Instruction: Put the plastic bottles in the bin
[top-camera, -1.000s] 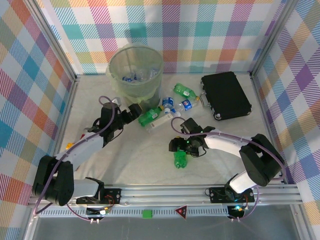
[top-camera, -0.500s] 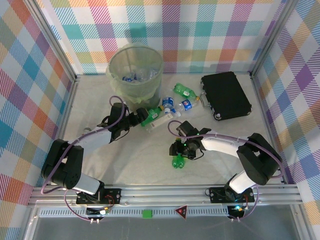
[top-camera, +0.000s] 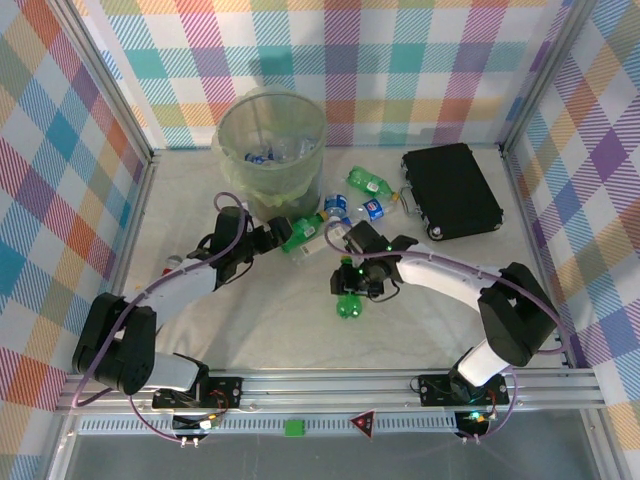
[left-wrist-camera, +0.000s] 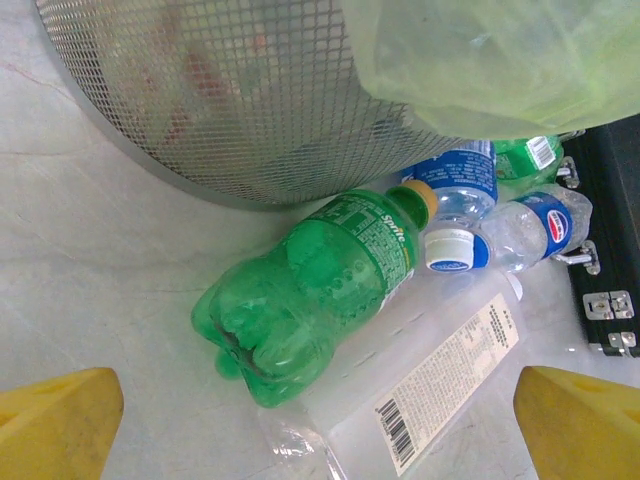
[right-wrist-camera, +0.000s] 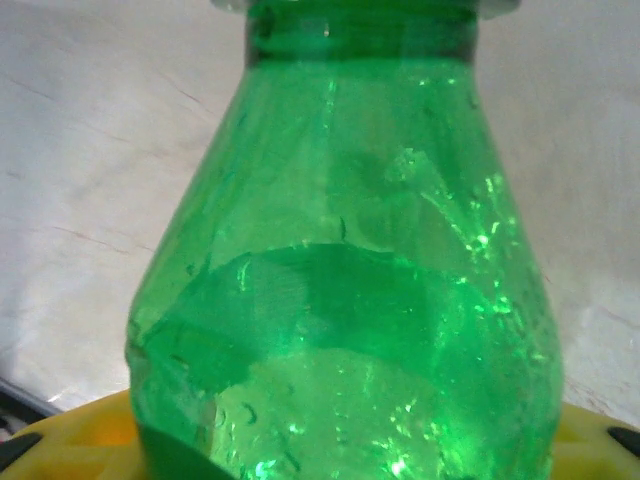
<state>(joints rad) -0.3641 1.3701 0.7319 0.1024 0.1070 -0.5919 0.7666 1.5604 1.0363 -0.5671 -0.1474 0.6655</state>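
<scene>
The bin (top-camera: 272, 130) is matt grey metal wire mesh, lined with a thin, crinkled, translucent pale green plastic bag (left-wrist-camera: 480, 50). At the centre of the left wrist view, the Sprite bottle (left-wrist-camera: 320, 285) is glossy translucent green plastic, dented at its base. Below it, a clear plastic bottle (left-wrist-camera: 420, 385) carries a white paper label. The green bottle (right-wrist-camera: 345, 300) is shiny, creased plastic with bright glints. The table (left-wrist-camera: 90, 280) is pale, smooth and faintly veined. At upper right, the case (top-camera: 451, 190) is matt black with shiny metal latches (left-wrist-camera: 610, 305).
</scene>
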